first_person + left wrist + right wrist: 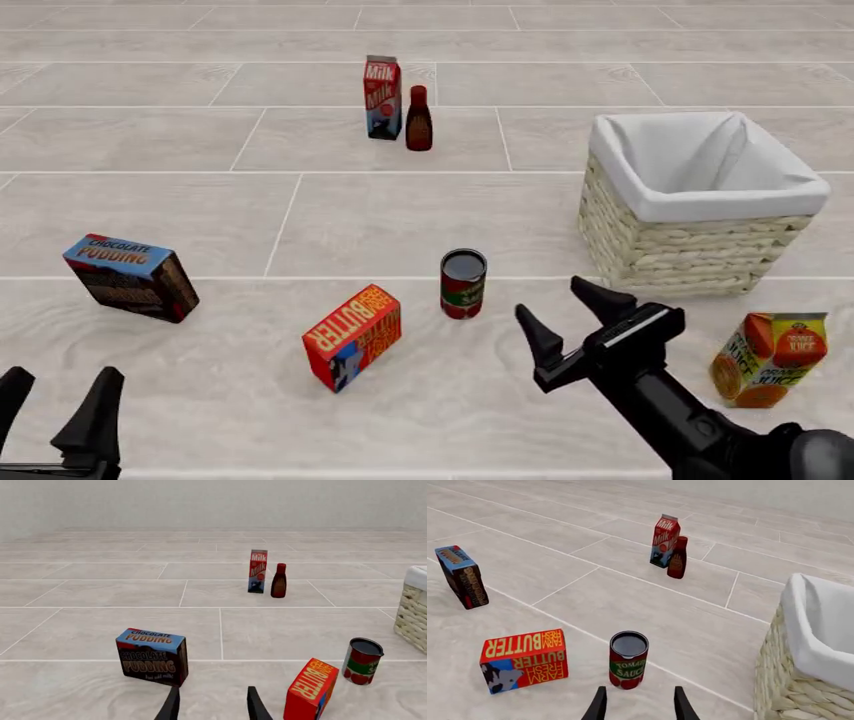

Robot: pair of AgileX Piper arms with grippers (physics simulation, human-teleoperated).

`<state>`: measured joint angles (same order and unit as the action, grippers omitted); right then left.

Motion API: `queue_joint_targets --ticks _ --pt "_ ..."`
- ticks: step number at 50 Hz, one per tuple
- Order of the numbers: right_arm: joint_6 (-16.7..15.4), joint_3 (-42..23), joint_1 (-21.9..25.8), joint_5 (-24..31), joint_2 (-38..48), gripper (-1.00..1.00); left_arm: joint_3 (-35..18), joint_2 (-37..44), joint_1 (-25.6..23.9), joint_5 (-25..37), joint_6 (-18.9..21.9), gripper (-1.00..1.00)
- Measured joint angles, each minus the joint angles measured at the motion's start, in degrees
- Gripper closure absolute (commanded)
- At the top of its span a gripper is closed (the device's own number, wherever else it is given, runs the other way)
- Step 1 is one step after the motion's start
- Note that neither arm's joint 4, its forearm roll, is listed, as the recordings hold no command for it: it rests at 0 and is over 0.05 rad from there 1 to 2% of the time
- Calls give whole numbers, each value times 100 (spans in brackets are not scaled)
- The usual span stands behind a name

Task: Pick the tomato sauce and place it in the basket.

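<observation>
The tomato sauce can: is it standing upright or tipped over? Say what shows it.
Upright. The tomato sauce can stands on its base on the floor, its dark round top facing up and its label running around the sides in the right wrist view.

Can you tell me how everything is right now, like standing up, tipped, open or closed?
tomato sauce: standing upright, not held.
basket: upright, open top, nothing seen inside.
butter box: resting tilted on the floor.
pudding box: upright, a bit tilted.
milk carton: upright.
dark red bottle: upright, cap on.
juice carton: upright.
left gripper: fingers open, holding nothing.
right gripper: fingers open, holding nothing.
</observation>
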<state>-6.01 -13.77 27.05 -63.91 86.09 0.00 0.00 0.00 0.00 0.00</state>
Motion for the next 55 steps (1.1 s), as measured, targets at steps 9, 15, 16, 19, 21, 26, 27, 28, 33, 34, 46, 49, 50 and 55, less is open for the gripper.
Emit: queue_joint_targets --ticks 9,15,16,19,21,26,27,28,33,34,46,49,50,55 --pt "-33 -112 -3 -46 194 -100 0 0 0 0 0 -100" --pt "-62 -180 4 -60 301 -100 0 0 0 0 0 -100" --pt "-68 -192 6 -61 319 -100 0 0 0 0 0 -100" --pt "-84 -231 16 -59 371 -100 0 0 0 0 0 -100" --pt "-95 -256 23 -60 406 -100 0 0 0 0 0 -100" --pt "-114 -319 44 -69 503 -100 0 0 0 0 0 -100" --pt "-116 -334 47 -71 525 -100 0 0 0 0 0 -100" --pt "-118 -347 50 -73 545 -100 0 0 0 0 0 -100" --pt "-127 -415 64 -79 638 -100 0 0 0 0 0 -100" --pt "-128 -430 66 -82 659 -100 0 0 0 0 0 -100" --pt "-130 -601 83 -129 936 -100 0 0 0 0 0 -100" --pt "-131 -642 82 -137 1002 -100 0 0 0 0 0 -100" --pt "-130 -655 81 -139 1022 -100 0 0 0 0 0 -100" --pt "-131 -720 81 -147 1119 -100 0 0 0 0 0 -100"
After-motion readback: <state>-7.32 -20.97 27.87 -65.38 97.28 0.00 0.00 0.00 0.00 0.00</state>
